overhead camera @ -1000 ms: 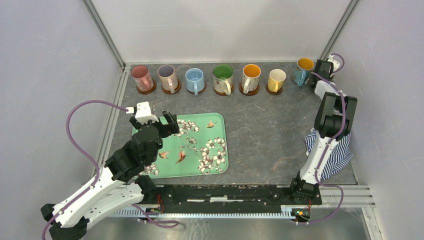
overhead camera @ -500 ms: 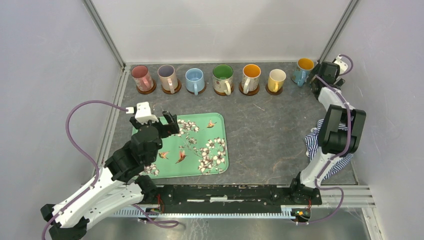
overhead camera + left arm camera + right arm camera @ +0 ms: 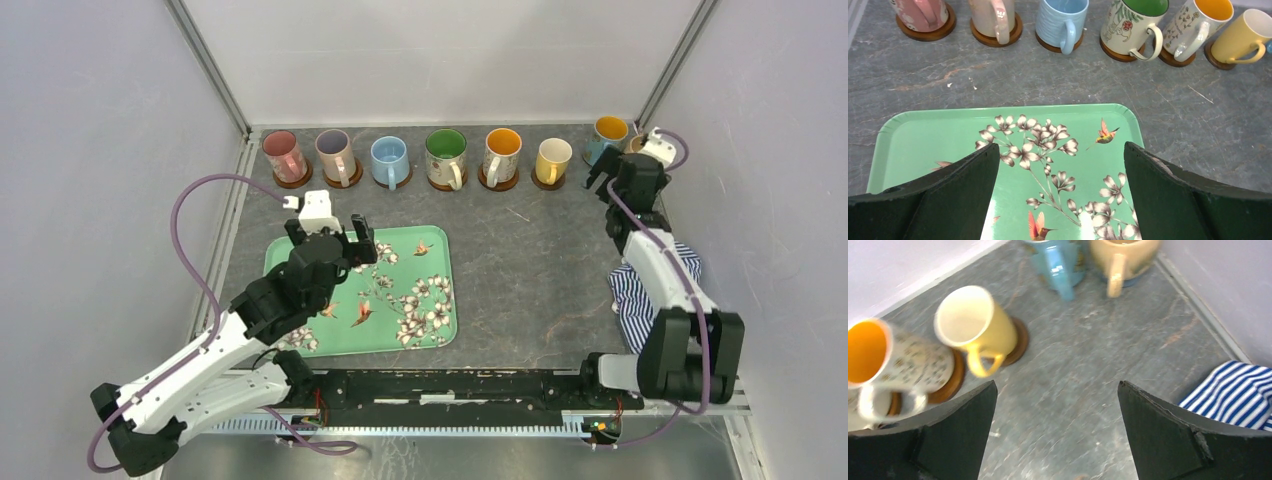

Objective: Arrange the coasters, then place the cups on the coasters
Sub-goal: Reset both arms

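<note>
The left gripper (image 3: 1060, 150) is held open, empty, over the tray (image 3: 913, 130); the right gripper (image 3: 1056, 385) is held open, empty, at two o'clock near cups (image 3: 975, 322) on coasters (image 3: 1020, 342).

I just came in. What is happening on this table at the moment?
Two robot arms are setting cups on coasters. Six cups stand in a row along the far edge, each on a brown coaster. A blue cup and a tan cup stand in the far right corner. The right gripper hangs near those two, jaws open and empty. The left gripper hovers over the green tray, jaws open, holding nothing.
</note>
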`<state>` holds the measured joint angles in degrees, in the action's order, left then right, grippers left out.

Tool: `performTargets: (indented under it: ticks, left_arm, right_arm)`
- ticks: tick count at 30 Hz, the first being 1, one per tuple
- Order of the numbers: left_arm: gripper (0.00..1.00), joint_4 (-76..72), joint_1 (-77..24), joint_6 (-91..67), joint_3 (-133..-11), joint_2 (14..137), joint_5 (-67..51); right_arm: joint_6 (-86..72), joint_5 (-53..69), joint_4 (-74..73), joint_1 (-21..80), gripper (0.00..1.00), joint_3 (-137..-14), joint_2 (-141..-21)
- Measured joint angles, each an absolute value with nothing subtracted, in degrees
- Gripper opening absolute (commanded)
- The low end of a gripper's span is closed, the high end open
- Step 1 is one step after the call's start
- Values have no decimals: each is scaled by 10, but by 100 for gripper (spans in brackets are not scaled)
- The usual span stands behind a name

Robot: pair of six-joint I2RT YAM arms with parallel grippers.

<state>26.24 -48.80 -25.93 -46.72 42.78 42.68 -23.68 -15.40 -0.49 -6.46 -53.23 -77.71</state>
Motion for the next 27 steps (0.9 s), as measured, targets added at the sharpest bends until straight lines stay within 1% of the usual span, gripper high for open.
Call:
performTargets:
  ticks: [9,17,27]
  left_arm:
    - [100,274,-488,-260,-516,505,400]
    - [100,293,-488,-281,-540,562,389]
    - [100,302,-488,-297,-541,567,389]
  right_arm:
    - [-212,-122,-7,69,98,-433,-616]
    - [-195,-94,-19,164,98,-382,-554]
    - [-170,-63,-27,175,98,-372,-524]
